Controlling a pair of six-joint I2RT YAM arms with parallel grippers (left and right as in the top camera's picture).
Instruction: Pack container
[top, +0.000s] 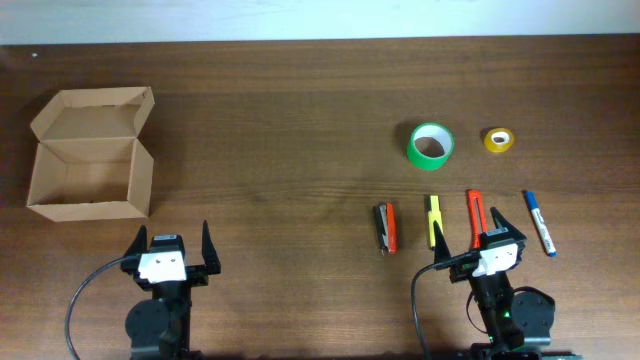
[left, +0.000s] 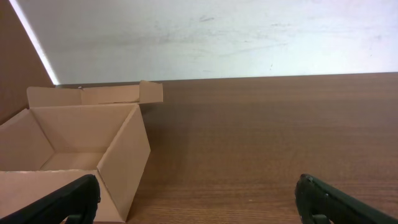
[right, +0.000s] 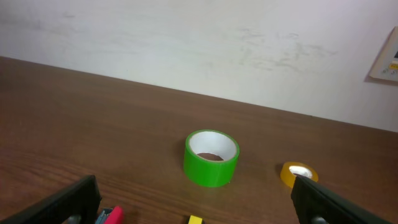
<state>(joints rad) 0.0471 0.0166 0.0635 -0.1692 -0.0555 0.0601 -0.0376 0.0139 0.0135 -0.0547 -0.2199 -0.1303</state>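
Note:
The container (top: 90, 155) is a plain brown cardboard box at the far left of the table, with its lid flap folded back and its inside bare. In the left wrist view the container (left: 74, 149) fills the left side. My left gripper (top: 172, 243) stands open in front of it, a little to its right, with nothing between its fingers (left: 198, 196). At the near right my right gripper (top: 497, 232) is open and empty too (right: 198, 199), just short of a row of small things.
A green tape roll (top: 431, 145) (right: 211, 157) and a small yellow tape roll (top: 499, 140) (right: 297, 173) stand at the back right. Nearer lie a red and black tool (top: 385, 228), a yellow marker (top: 434, 220), an orange cutter (top: 476, 212) and a blue pen (top: 539, 222).

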